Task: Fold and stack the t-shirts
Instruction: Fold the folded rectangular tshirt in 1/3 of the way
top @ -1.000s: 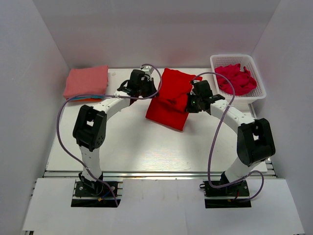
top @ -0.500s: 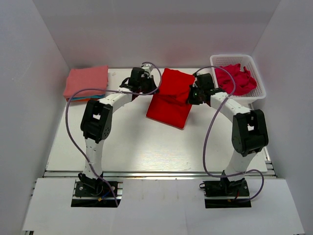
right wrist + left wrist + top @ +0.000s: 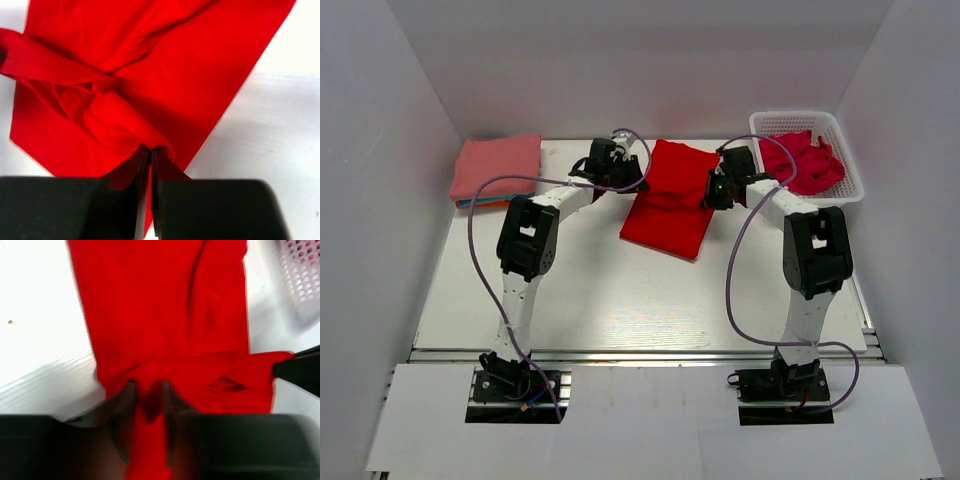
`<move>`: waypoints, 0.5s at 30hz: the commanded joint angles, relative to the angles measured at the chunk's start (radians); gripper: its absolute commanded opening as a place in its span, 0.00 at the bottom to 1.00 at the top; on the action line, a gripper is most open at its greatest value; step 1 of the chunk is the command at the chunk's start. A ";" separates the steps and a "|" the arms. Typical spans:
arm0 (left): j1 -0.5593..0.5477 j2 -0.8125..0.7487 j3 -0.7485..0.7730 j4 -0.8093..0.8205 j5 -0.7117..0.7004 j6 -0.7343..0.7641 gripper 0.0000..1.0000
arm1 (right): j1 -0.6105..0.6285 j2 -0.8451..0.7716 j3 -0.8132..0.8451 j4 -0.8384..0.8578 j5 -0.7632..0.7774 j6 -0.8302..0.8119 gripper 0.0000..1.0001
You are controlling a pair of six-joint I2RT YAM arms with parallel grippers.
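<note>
At twelve o'clock on the white bench (image 3: 620,290): red t-shirt (image 3: 665,205), soft matte knit, folded to a rough rectangle and lying slanted, far end toward one o'clock, near corner toward six. Bunched and creased over the far half, with a loose flap running crosswise. Flat and smooth over the near half, with straight, clean side edges.

At its two o'clock edge, pinched by the right fingers (image 3: 142,165), dark and blade-thin, pressed together on a raised ridge of cloth. At its ten o'clock edge, left fingers (image 3: 125,400) parted a little, with a narrow fold of red cloth lying loose between them.

At ten o'clock, close to the left wall: salmon-pink t-shirt (image 3: 498,165), folded square, topping a thin stack with teal and orange edges showing beneath.

At two o'clock, in the far right corner: white plastic lattice basket (image 3: 798,116), rectangular, holding crumpled crimson-pink t-shirts (image 3: 805,160), just beside the right arm.

Broad bare bench from the red shirt's near corner toward six o'clock. Narrower bare strip between stack and red shirt, crossed by the left arm.
</note>
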 commanded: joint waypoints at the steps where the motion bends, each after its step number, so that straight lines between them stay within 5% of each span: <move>1: 0.018 0.033 0.087 0.053 0.041 -0.019 0.41 | -0.033 0.046 0.092 0.019 0.010 0.065 0.09; 5: 0.075 0.125 0.218 0.143 0.090 -0.174 0.74 | -0.087 0.134 0.181 0.049 -0.016 0.197 0.33; 6: 0.087 0.142 0.283 0.165 0.111 -0.236 0.86 | -0.107 0.142 0.252 0.051 -0.049 0.219 0.54; 7: 0.098 0.154 0.309 0.204 0.124 -0.253 1.00 | -0.122 0.154 0.270 0.056 -0.072 0.243 0.64; 11: 0.110 0.165 0.357 0.216 0.124 -0.271 1.00 | -0.130 0.113 0.284 0.088 -0.149 0.213 0.88; 15: 0.119 0.070 0.182 0.205 0.154 -0.208 1.00 | -0.119 0.048 0.181 0.111 -0.256 0.135 0.90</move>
